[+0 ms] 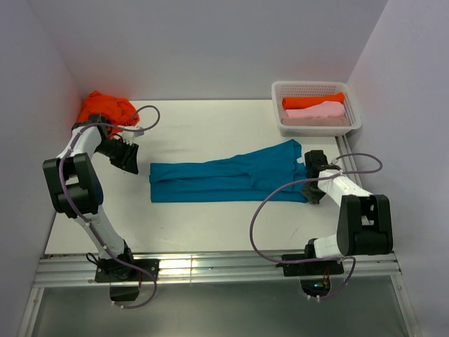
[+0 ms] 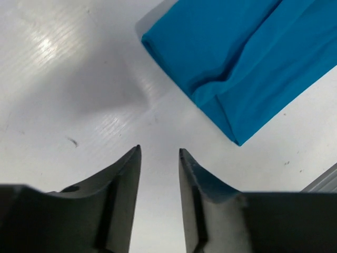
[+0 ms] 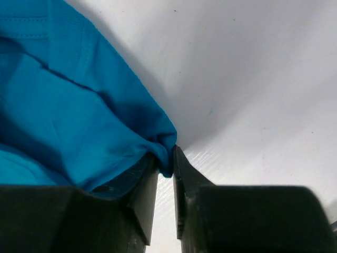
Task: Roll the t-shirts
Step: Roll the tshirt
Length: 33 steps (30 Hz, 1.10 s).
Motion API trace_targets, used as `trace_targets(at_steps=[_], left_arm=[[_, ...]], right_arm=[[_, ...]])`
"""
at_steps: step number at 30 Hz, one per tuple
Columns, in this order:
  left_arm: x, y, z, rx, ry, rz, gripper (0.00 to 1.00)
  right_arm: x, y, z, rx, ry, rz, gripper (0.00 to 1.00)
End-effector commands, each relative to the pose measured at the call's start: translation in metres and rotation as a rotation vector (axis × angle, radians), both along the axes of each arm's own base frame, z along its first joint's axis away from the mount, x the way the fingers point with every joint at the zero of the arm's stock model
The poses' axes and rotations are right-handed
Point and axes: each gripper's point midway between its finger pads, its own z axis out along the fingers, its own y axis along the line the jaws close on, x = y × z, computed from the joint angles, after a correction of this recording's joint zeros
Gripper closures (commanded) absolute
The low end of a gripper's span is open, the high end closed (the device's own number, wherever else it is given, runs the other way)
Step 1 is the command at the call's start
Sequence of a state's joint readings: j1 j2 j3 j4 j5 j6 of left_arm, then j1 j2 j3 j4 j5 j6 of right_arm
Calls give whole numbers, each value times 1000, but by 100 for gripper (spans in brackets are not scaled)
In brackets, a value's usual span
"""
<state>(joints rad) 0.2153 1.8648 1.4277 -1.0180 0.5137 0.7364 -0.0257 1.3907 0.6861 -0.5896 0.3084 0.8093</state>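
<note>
A teal-blue t-shirt (image 1: pixel 224 179), folded into a long band, lies flat across the middle of the table. My left gripper (image 1: pixel 133 160) hovers just off its left end, open (image 2: pixel 159 150), with only bare table between the fingers; the shirt's corner (image 2: pixel 242 52) lies ahead and to the right. My right gripper (image 1: pixel 311 184) is at the shirt's right end, its tips (image 3: pixel 166 158) opening at a fold of the teal cloth (image 3: pixel 63 116). A crumpled orange t-shirt (image 1: pixel 105 109) lies at the back left.
A white lattice basket (image 1: pixel 316 83) at the back right holds a rolled orange shirt (image 1: pixel 312 100) and a rolled pink one (image 1: pixel 316 111). Walls close in the table on the left, back and right. A metal rail (image 1: pixel 210 267) runs along the near edge.
</note>
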Motion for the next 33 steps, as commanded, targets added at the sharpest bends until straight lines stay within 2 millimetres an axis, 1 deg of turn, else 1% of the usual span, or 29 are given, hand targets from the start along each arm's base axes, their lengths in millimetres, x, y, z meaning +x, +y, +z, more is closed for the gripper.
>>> trace_targets(at_steps=[1,3,4,5,6,7,8,9,10,11,13,14,17,18,19,20,21,22,23,24,25,26,27,28,29,30,31,32,33], left_arm=[[20,-18,10,-64,-48,-3,57],[30,-21,10,-82,-54,23,55],[40,-23,14,-95,-81,25,54],[44,-24,14,-107,-81,35,54],[49,-24,9,-113,-73,42,53],[56,-25,13,-116,-87,42,53],[59,-26,14,-131,-88,40,53],[61,-29,10,-142,-77,33,53],[65,-30,14,-144,-85,28,52],[66,-33,13,-153,-82,21,52],[65,-39,11,-155,-76,5,53],[66,-40,10,-153,-78,-1,53],[63,-52,3,-149,-65,-28,53],[62,-55,-2,-134,-55,-35,53],[62,-57,-4,-128,-52,-31,53],[62,-58,-8,-121,-48,-31,53],[63,-60,-11,-110,-47,-34,54],[63,-60,-13,-105,-40,-33,54],[63,-60,-19,-99,-28,-33,55],[64,-62,-22,-90,-29,-34,55],[65,-60,-25,-78,-24,-25,55],[65,-60,-29,-72,-16,-22,55],[66,-60,-32,-67,-13,-20,56],[67,-58,-35,-49,-11,-13,57],[68,-58,-39,-45,-6,-11,58],[68,-58,-40,-42,-4,-10,61],[67,-57,-43,-39,4,-12,62],[66,-58,-45,-43,13,-16,65],[66,-58,-45,-47,16,-20,71]], right_arm=[[-1,-7,4,-33,7,2,65],[4,-4,16,-24,-46,8,58],[3,1,20,-19,-54,21,56],[8,1,31,-20,-95,7,56],[10,10,36,-22,-106,33,55],[7,18,41,-24,-99,60,55],[10,24,48,-17,-129,59,55],[16,32,58,-11,-160,77,55],[16,47,62,-7,-165,123,55],[19,55,68,5,-191,121,55],[33,78,82,40,-257,177,55],[40,95,90,61,-287,216,55],[62,127,100,111,-341,299,55],[68,135,102,121,-346,316,55],[72,140,95,109,-313,329,55],[81,152,104,115,-333,348,56],[86,161,105,119,-333,368,56],[91,173,98,128,-313,394,56],[101,186,109,141,-340,413,56],[103,204,110,150,-342,450,56],[108,218,100,150,-320,478,56],[119,237,114,167,-354,501,56],[122,250,116,171,-356,523,56],[121,273,103,167,-327,577,56],[131,296,117,194,-363,608,56],[133,311,119,201,-368,632,56],[130,333,106,198,-346,676,56],[137,355,120,227,-385,705,56],[139,369,120,239,-393,727,56]])
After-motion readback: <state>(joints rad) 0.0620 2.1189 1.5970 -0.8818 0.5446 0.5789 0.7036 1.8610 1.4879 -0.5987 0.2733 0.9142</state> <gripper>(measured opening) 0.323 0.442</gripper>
